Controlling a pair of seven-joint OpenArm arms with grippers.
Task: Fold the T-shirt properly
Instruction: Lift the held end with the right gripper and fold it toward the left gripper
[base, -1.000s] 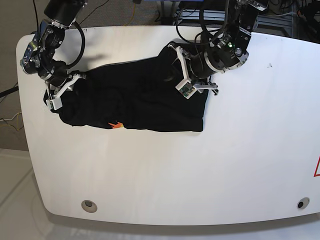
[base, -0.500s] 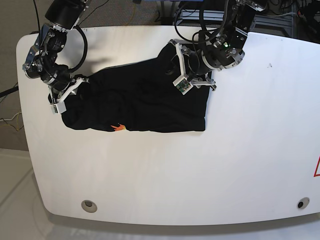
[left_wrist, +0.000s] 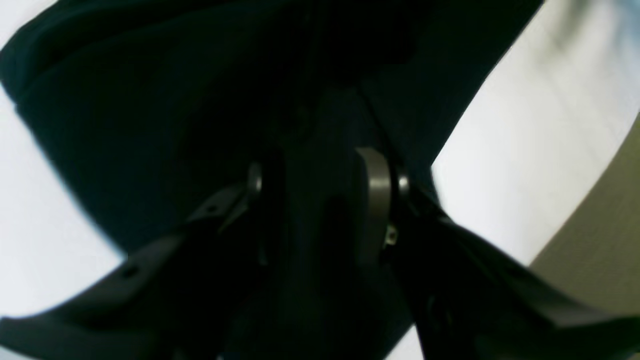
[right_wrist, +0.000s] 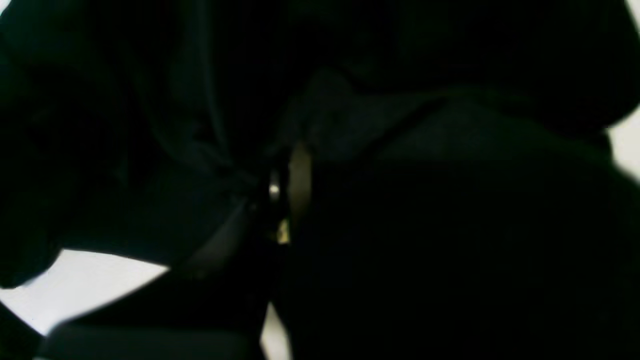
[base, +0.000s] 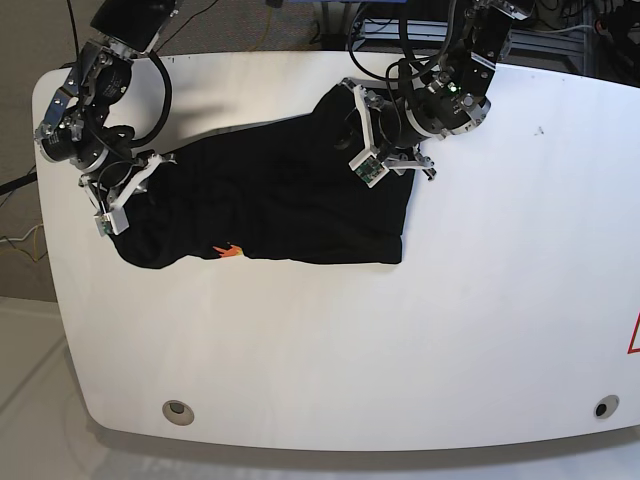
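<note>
Black cloth fills most of what matters: the T-shirt (base: 270, 205) lies crumpled on the white surface (base: 480, 300), its long axis running across the base view from the right gripper (base: 122, 195) at the picture's left end to the left gripper (base: 385, 160) at the picture's right end.

At the left end, the right wrist view shows cloth bunched around a metal finger (right_wrist: 299, 170); these jaws look closed on a fold, though the dark hides the far finger. A small orange print (base: 230, 250) peeks out along the near hem, closer to this arm.

At the right end, the left wrist view shows two fingers (left_wrist: 372, 200) standing apart over the black cloth, so these jaws are open at the shirt's far upper part.

Each arm is at its own end, so the coming move likely turns on drawing the two ends apart along that axis to spread the cloth flat.

No containers are in view.
</note>
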